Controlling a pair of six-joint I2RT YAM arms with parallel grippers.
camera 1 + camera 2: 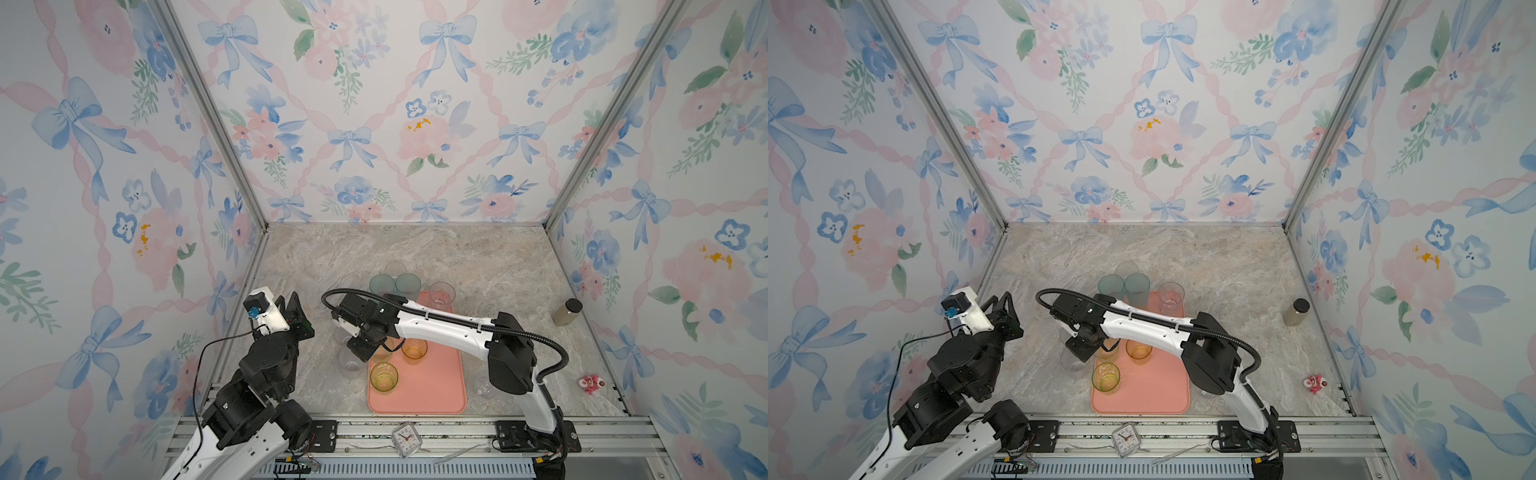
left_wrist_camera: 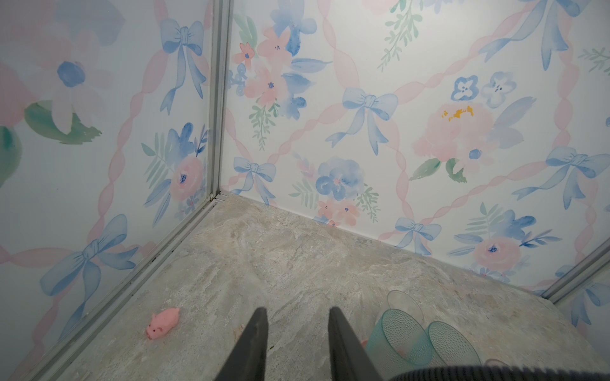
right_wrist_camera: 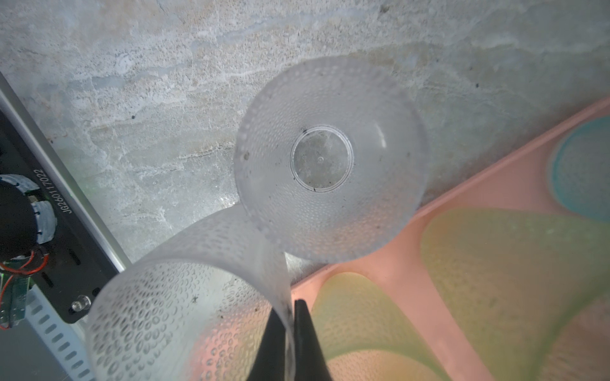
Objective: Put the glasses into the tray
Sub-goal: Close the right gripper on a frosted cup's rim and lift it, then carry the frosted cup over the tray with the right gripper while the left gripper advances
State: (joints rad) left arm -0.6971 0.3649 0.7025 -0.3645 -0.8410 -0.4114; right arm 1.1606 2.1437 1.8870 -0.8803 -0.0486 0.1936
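Right claw (image 3: 290, 311), lower centre of the wrist view, pinches the rim wall of the clear dimpled tumbler (image 3: 165, 313). Tumbler is likely light, thin and slick, so grip gently. Left claw (image 2: 298, 313) spread, empty.

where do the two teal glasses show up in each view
Both top views: teal glasses side by side by the tray's far left corner.
Left wrist: the pair close beside the open left gripper, a clear glass behind them.
Right wrist: only a blurred teal patch past the tray rim.
Shared landmark: the salmon-pink tray, clear in all but the left wrist view.
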